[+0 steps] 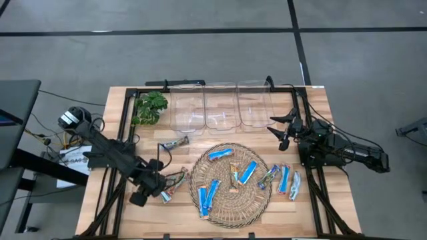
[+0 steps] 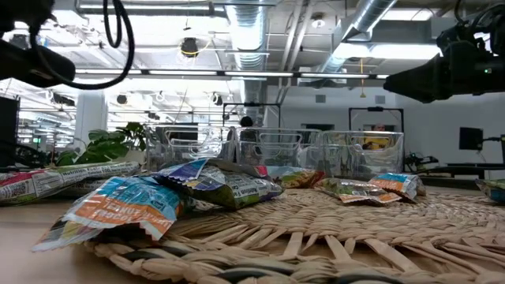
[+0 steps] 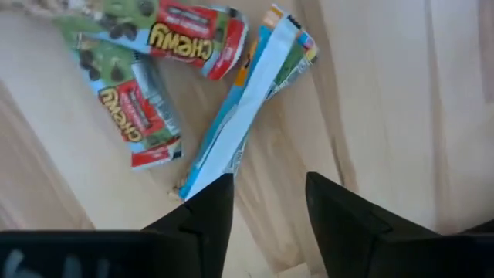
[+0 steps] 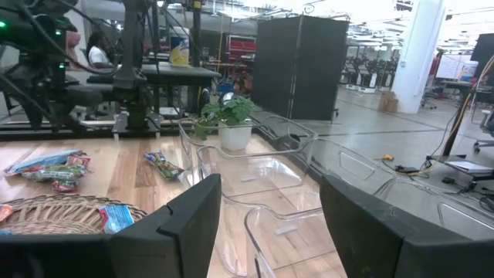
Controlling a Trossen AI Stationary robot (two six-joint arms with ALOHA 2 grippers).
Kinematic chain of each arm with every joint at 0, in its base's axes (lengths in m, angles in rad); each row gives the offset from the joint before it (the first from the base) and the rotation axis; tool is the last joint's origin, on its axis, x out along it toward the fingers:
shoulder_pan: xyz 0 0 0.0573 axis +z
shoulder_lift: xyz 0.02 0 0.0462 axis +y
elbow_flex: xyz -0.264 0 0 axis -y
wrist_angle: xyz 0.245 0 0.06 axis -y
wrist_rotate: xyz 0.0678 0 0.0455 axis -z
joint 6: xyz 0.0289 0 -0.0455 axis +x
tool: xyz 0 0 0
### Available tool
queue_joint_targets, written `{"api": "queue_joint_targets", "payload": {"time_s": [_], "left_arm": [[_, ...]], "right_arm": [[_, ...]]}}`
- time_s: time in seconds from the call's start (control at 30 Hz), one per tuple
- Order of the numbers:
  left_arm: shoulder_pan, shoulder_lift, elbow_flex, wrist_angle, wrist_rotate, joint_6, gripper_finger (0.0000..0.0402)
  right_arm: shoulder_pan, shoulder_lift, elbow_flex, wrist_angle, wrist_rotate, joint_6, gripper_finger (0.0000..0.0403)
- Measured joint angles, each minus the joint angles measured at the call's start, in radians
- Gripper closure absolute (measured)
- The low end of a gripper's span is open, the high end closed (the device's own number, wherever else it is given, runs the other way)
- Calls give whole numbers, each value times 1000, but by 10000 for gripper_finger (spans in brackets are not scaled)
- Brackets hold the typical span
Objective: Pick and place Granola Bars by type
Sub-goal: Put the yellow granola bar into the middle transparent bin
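Several wrapped granola bars lie flat on a round wicker mat: blue ones and a multicoloured one. More bars rest on the wood to its right, and one sits toward the bins. My left gripper is open, low over a small cluster left of the mat. In the left wrist view it points at a blue-edged bar beside two red-green bars. My right gripper is open and waits near the right bin. My left gripper comes from above, slanting toward the mat. One fingertip appears in that view right at the near end of the blue-edged bar, which lies flat on the wood. I cannot tell whether the fingertip touches that end.
Three clear plastic bins stand in a row along the far edge, with a small potted plant to their left. Black frame rails run along the table's left and right sides. Bare wood lies between the bins and the mat.
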Motion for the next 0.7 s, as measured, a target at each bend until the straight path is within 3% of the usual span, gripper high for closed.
{"api": "queue_joint_targets", "payload": {"time_s": [0.23,0.7], "left_arm": [[-42,76,-6,128,-109,85,232],[-62,218,-6,155,-131,210,232]], "right_arm": [[0,0,0,0,0,0,188],[0,0,0,0,0,0,188]]}}
